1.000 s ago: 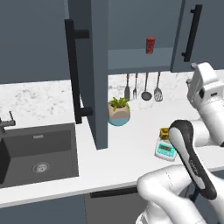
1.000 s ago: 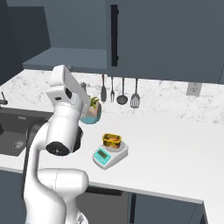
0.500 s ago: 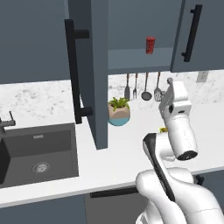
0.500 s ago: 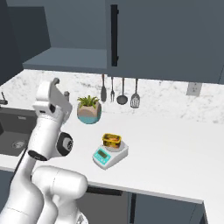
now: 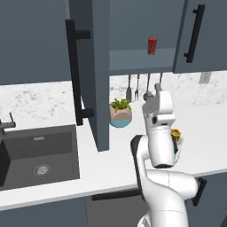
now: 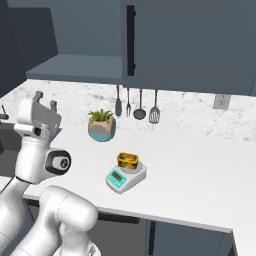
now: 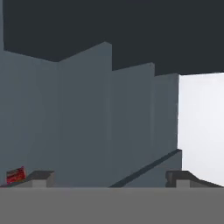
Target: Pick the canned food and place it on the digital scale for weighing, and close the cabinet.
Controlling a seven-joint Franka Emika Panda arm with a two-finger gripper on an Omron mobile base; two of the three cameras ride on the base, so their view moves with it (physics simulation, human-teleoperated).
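Note:
The yellow-orange canned food [image 6: 127,160] rests on the white digital scale [image 6: 126,176] with the teal panel, on the counter. In the left base view my arm hides most of the canned food [image 5: 176,133]. The slate-blue cabinet has its left door [image 5: 95,66] swung open, edge toward me, with a black bar handle [image 5: 73,71]. My gripper [image 6: 45,99] is raised to the left of the scale, apart from it, and points up at the cabinet. Open and with nothing between its fingers, the gripper [image 7: 111,177] faces the cabinet's inside; it also shows at the arm's top, gripper [image 5: 154,91].
A slim red can [image 5: 152,45] stands on the cabinet shelf, seen also as the red can [image 7: 15,175]. A potted plant [image 6: 102,125] and hanging utensils [image 6: 135,105] are at the back wall. A dark sink [image 5: 37,153] lies left. The right cabinet door [image 5: 204,31] is closed.
My arm has swung further to the left, and the hand now points up toward the cabinet. The tin stays on the scale.

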